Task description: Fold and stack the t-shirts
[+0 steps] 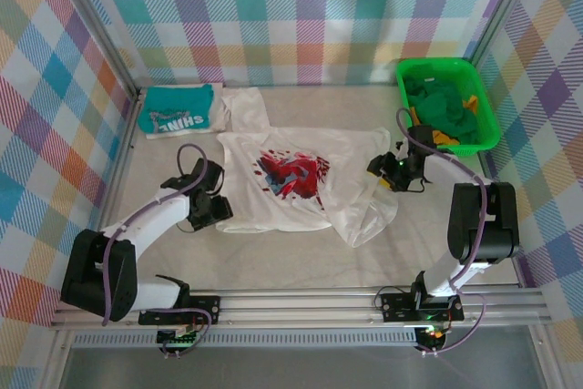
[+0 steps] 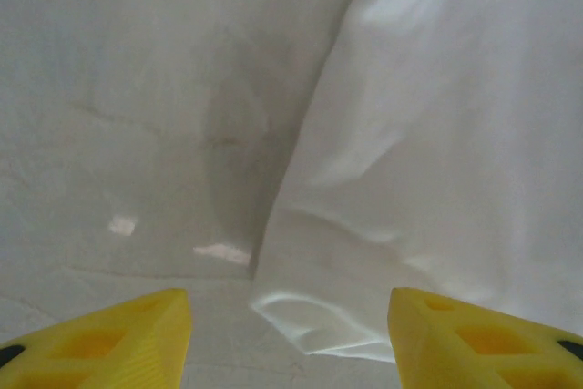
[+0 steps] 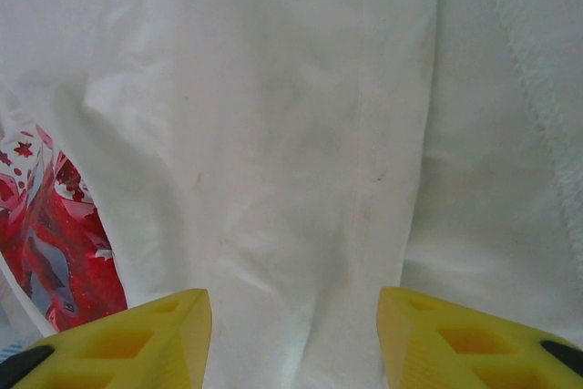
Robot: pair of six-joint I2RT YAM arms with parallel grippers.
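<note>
- Top view: the white t-shirt (image 1: 291, 179) lies spread face up at the middle of the counter (image 1: 301, 261), its red-and-dark print (image 1: 293, 175) showing, and its 4 o'clock corner is rumpled and folded over itself
- The teal t-shirt (image 1: 178, 108) sits folded at 10 o'clock from the white one, white block lettering on top
- A green basket (image 1: 446, 66) stands at 2 o'clock with green cloth heaped inside
- The left hand (image 1: 211, 209) is at the white t-shirt's 8 o'clock edge, and the right hand (image 1: 381, 168) at its 3 o'clock sleeve
- Left wrist view: the left hand (image 2: 290, 302) is spread wide and grips nothing; the white t-shirt (image 2: 437, 134) fills the 3 o'clock half, smooth with soft creases, its corner lying between the yellow fingers (image 2: 127, 339) on the pale counter (image 2: 118, 116)
- Right wrist view: the right hand (image 3: 293, 302) is parted wide, with nothing pinched; the white t-shirt (image 3: 273, 134) lies ahead with a seam running from 12 to 6 o'clock, and the print (image 3: 64, 243) is at 8 o'clock
</note>
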